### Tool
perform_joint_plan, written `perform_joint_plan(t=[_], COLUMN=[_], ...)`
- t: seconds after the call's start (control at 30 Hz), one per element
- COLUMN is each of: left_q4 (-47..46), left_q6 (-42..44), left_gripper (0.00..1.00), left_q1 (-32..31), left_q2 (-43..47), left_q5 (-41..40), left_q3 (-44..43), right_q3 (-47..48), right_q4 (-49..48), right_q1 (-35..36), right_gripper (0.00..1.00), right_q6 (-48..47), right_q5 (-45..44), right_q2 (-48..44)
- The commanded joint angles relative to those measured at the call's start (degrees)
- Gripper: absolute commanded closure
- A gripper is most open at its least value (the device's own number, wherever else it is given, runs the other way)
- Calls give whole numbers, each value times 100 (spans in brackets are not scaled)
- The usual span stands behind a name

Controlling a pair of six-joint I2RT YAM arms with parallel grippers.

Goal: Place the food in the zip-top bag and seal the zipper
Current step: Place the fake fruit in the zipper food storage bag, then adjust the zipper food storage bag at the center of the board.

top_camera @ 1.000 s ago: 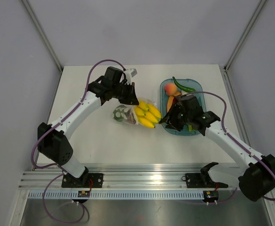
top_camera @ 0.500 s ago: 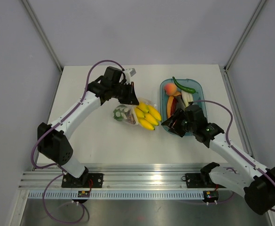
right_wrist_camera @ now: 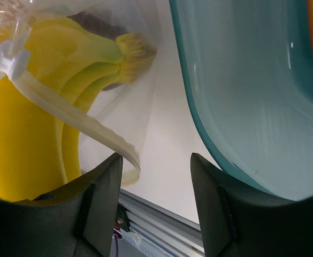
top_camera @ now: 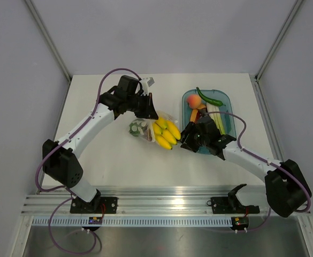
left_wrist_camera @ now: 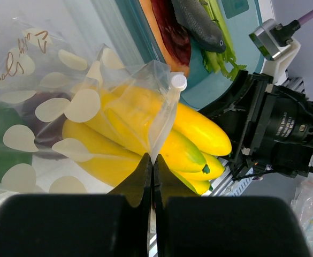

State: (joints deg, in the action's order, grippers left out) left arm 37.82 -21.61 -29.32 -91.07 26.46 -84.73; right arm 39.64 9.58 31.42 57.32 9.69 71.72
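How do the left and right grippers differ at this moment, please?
The left gripper is shut, pinching the film of the zip-top bag; the right gripper stands open, holding nothing. The left grips over the banana bunch; the right sits between that bunch and the teal tray. Both are near the bag's mouth.

bananas (top_camera: 166, 132) blocking bag (top_camera: 137, 129) mouth, tray (top_camera: 228, 103) beside
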Motion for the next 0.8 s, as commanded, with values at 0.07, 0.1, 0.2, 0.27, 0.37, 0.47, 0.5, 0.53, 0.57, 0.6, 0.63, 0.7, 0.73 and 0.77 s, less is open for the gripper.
perform_joint_plan(t=[0.07,0.1,0.2,0.27,0.37,0.47,0.5,0.53,0.57,0.6,0.63,0.7,0.73,0.77], left_q4=[-188,-179,-170,-170,-161,-152,-161,-170,-170,-179,-188,-231,-292,-319], left_q6=[-81,-81,-63,-72,-54,-54,-72,-81,-133,-159,-186,-309,-361,-458], left_gripper=[100,100,100,100,100,100,100,100,100,100,100,100,100,100], left_q1=[23,23,32,32,58,102,111,111,120,128,137,181,199,242], left_q2=[256,256,274,291,326,327,335,335,344,361,379,449,476,493], left_q5=[290,272,290,290,299,307,299,290,255,211,158,88,79,79], left_q3=[-228,-228,-220,-202,-193,-193,-193,-202,-202,-193,-184,-123,-97,-70], right_q3=[290,351,431,431,457,510,519,536,501,466,414,247,194,63], right_q4=[-1123,-1265,-1432,-1547,-1618,-1478,-1416,-1363,-1337,-1362,-1389,-1503,-1529,-1582], right_q1=[320,364,540,576,628,707,742,830,874,927,997,1050,1050,1050], right_gripper=[43,44,50,58,62,54,53,52,52,52,53,53,53,53], right_q6=[165,165,174,209,201,122,95,78,43,42,51,86,112,165], right_q5=[-116,-143,-380,-503,-618,-767,-819,-933,-934,-1091,-1171,-1250,-1320,-1356], right_q2=[473,535,781,931,975,975,975,975,958,888,852,756,677,633])
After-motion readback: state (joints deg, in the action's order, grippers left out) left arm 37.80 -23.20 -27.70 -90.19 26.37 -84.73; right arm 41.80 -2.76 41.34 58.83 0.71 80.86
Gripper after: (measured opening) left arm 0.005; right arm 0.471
